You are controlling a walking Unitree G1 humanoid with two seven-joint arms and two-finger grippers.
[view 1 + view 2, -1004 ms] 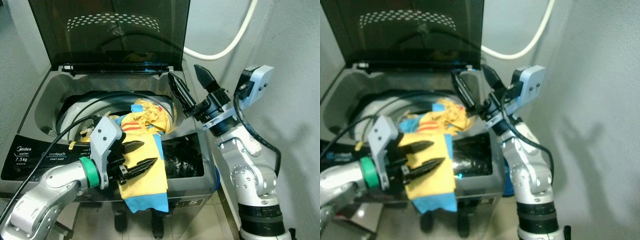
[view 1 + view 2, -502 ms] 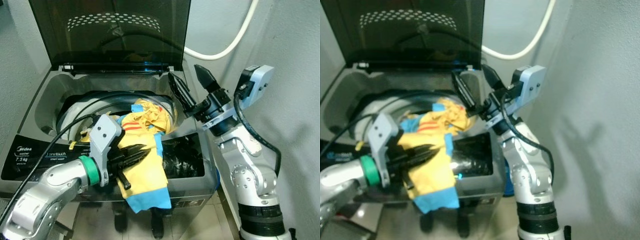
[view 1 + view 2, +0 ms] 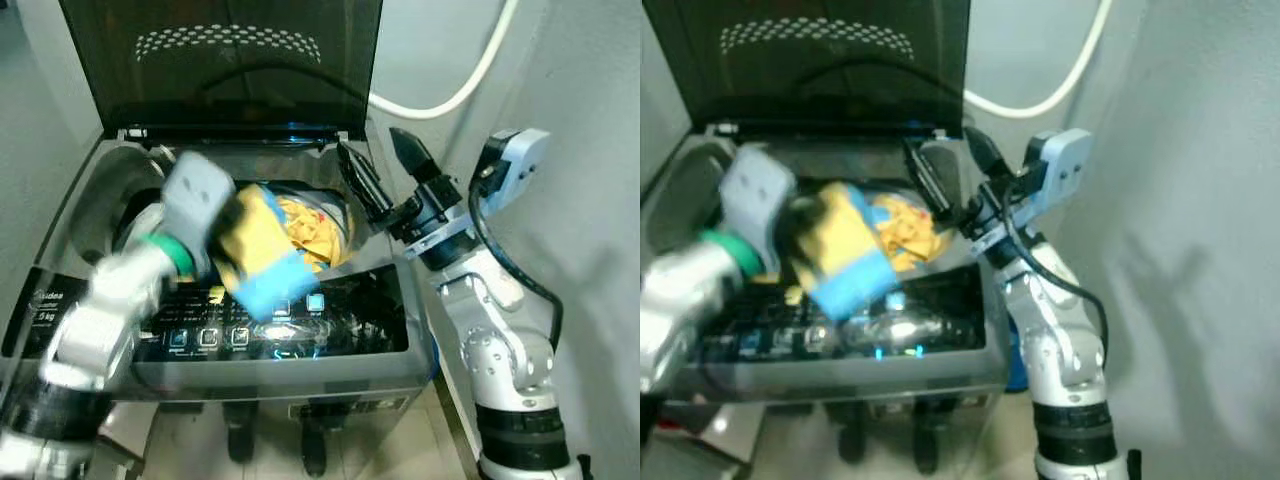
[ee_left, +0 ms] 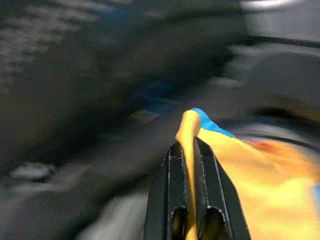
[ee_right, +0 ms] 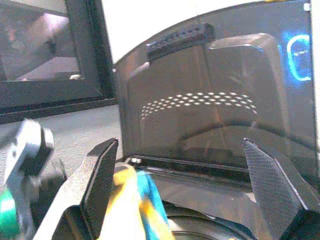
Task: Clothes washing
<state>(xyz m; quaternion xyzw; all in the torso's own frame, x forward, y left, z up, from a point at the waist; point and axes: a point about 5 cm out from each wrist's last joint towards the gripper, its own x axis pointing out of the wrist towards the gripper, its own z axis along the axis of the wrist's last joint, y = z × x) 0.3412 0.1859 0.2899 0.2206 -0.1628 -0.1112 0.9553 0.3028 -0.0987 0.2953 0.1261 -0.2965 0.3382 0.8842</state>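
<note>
A grey-walled corner holds the washing machine, lid raised; the left gripper, jaws clenched on the yellow-and-blue garment, has swung it up to the drum's front-left rim; right gripper hovers, jaws spread; loading seems nearly done.

The garment hangs at the rim of the washing machine's tub, with its raised lid behind.

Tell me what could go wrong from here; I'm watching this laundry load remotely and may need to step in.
The left gripper pinches only a thin fold of the yellow and blue garment, so it may slip. Its blue end hangs over the control panel, not the drum, and could snag or drop outside. The open right gripper hovers close by; the arms might collide.
</note>
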